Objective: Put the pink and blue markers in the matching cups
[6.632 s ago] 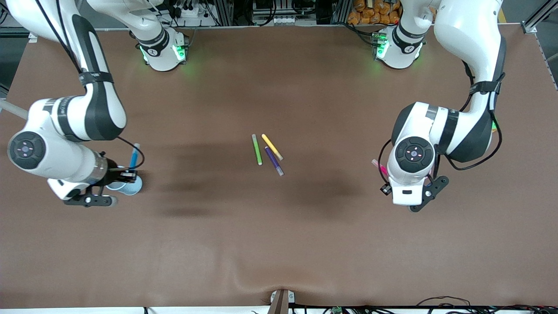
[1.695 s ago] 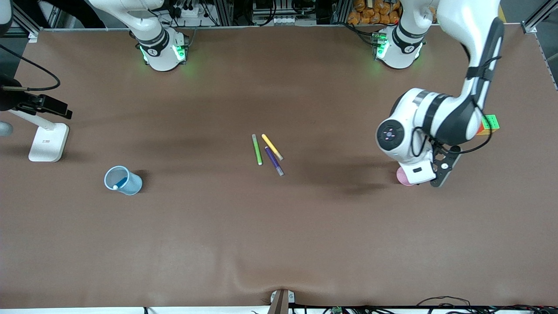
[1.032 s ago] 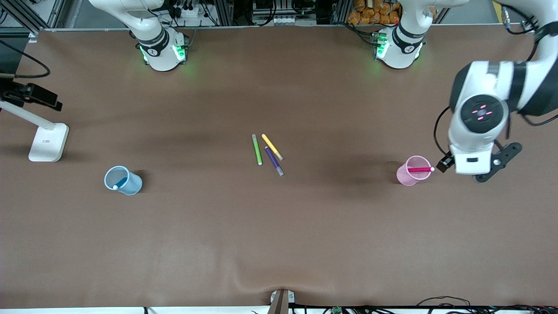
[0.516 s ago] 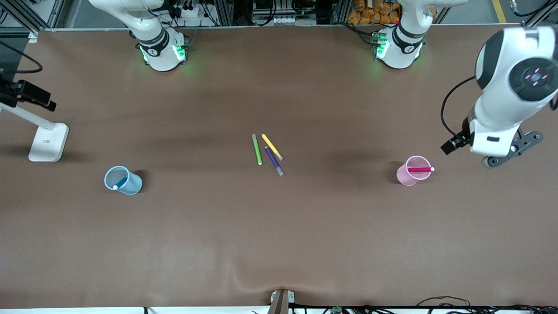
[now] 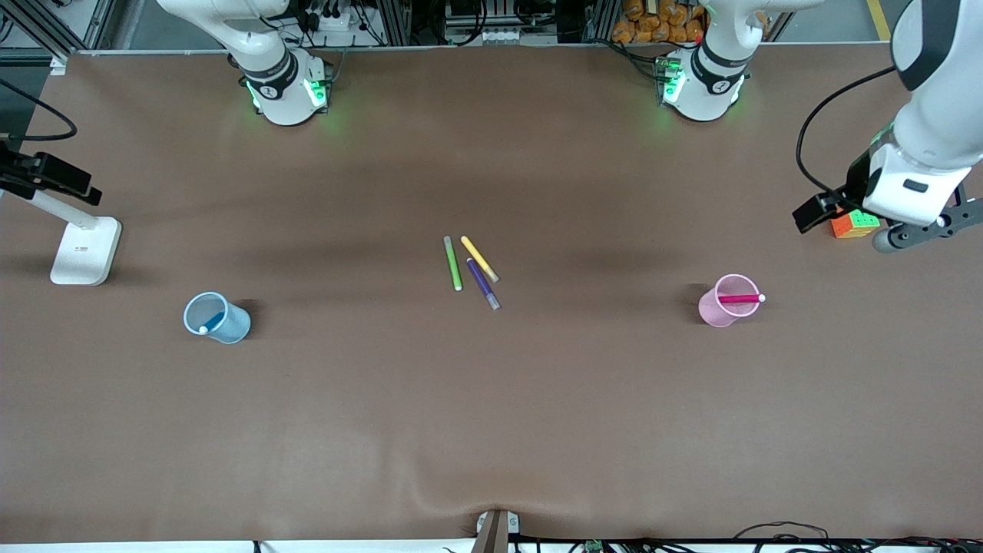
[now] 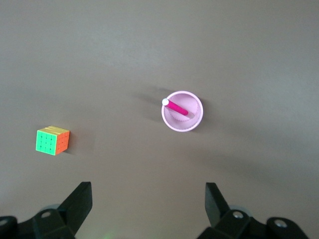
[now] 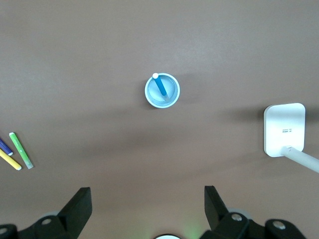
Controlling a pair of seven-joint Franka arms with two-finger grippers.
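- Pink marker (image 5: 740, 299) leans in pink cup (image 5: 718, 313); left tool (image 6: 148, 204) wide, empty, above the cube (image 5: 853, 224).
- Blue marker (image 7: 160, 86) in blue cup (image 7: 162, 90); right tool (image 7: 148, 204) wide, empty, high above it.

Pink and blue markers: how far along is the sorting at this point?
It looks done. The pink marker sits in the pink cup and the blue marker stands in the blue cup. Nothing is in hand: the left gripper is open high over the table near the pink cup, the right gripper open high over the blue cup. The green, yellow and purple markers lie mid-table, not part of the job.
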